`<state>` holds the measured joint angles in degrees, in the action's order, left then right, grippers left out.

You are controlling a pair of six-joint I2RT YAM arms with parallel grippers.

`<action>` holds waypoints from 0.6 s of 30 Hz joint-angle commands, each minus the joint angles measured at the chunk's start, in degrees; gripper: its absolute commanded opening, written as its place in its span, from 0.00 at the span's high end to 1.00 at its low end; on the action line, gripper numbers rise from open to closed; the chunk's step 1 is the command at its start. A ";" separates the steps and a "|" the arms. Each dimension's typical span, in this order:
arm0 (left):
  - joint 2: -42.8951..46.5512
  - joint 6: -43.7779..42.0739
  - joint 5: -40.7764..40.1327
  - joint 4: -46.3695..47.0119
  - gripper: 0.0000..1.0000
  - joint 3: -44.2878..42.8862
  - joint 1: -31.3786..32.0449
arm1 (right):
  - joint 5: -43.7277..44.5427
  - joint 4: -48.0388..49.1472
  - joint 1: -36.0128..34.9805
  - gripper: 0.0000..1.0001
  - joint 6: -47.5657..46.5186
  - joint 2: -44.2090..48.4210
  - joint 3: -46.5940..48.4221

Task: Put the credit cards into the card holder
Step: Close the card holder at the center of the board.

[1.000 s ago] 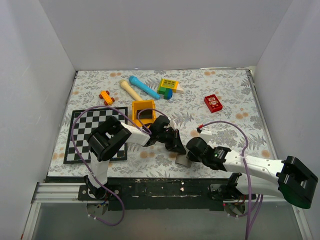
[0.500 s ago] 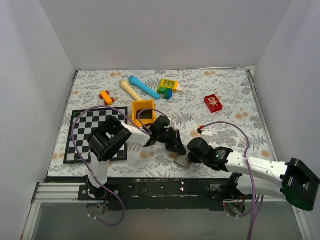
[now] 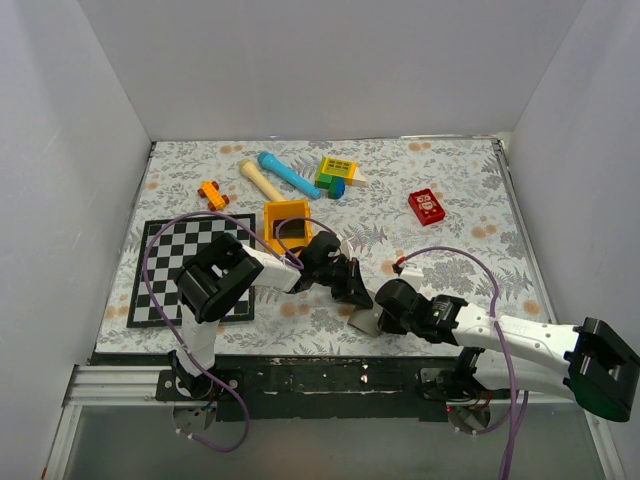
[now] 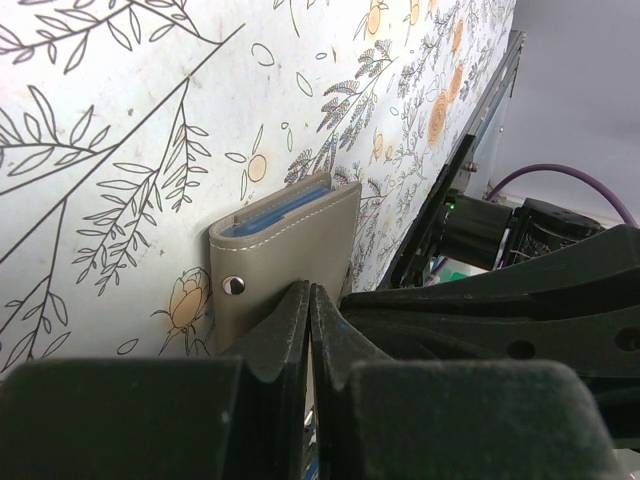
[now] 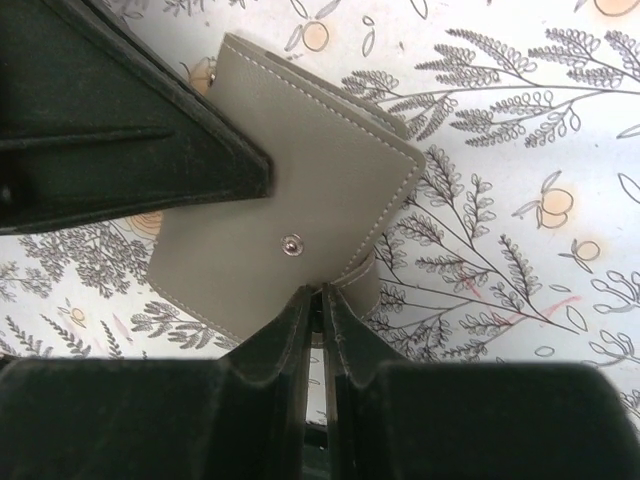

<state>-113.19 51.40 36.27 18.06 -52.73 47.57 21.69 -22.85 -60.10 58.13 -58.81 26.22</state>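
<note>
Card holder (image 5: 310, 190) lay folded on the floral tablecloth (image 3: 450, 250) near the front edge, between both grippers. Left gripper (image 4: 309, 290): jaws fully together, tips against the holder's edge, gripping nothing. Right gripper (image 5: 321, 292): jaws almost closed, pinching the holder's snap tab (image 5: 360, 280). Stud (image 5: 290, 244) faced up.

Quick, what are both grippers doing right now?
Left gripper: jaws shut, tips on the wallet, no grip seen.
Right gripper: jaws nearly shut, seemingly pinching the wallet's tab.
</note>
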 commanded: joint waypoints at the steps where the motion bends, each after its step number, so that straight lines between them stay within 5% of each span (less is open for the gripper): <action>1: -2.92 -3.41 -10.34 -4.79 1.00 0.70 -1.16 | -0.08 -8.87 -0.64 0.82 -0.73 0.00 0.76; 18: -2.92 -3.15 -10.26 -4.44 1.00 0.44 -1.08 | 7.58 -14.60 -0.37 0.73 -1.53 9.59 3.32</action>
<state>-113.19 51.37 35.79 18.11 -52.86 47.57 27.79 -36.64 -60.49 56.77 -49.43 28.53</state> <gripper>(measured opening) 0.009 0.273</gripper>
